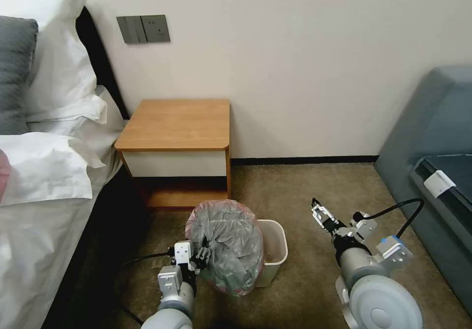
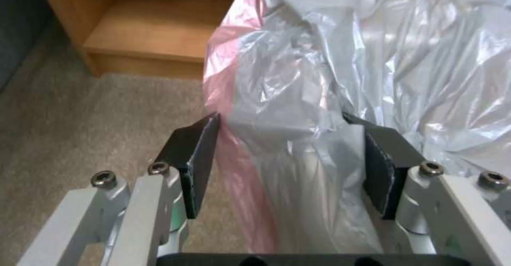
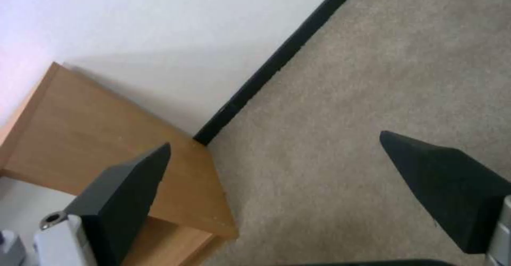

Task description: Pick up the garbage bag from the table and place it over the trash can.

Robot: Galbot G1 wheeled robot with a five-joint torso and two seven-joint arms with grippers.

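Left gripper [image 1: 202,256]: low in front of the robot, at the near-left side of the garbage bag [image 1: 227,243]. The left wrist view shows what the head view cannot resolve: two dark pads [image 2: 198,165] stand apart with a bunched fold of the bag [image 2: 319,98] between them. The far-side pad presses the plastic; the other pad sits at the pinkish-red rim; whether it pinches firmly cannot be told. Fingers spread, plastic between.

Garbage bag: crinkled grey translucent plastic, pinkish-red rim, bulging up directly ahead of the left gripper and draped over the left part of the trash can [image 1: 274,250].

Trash can: beige, on the carpet [image 1: 295,196], beyond and right of the left gripper; its right rim and inner wall are uncovered in the head view.

Table [image 1: 177,125]: farther ahead of the left gripper, against the wall; top bare. The left wrist view shows its lower shelf [image 2: 154,34] just past the bag.

Right gripper [image 1: 320,212]: well to the right of the can, raised over carpet, fingers wide apart and holding nothing. The right wrist view shows the table corner [image 3: 106,146], the black skirting [image 3: 277,58] and carpet between the fingers.
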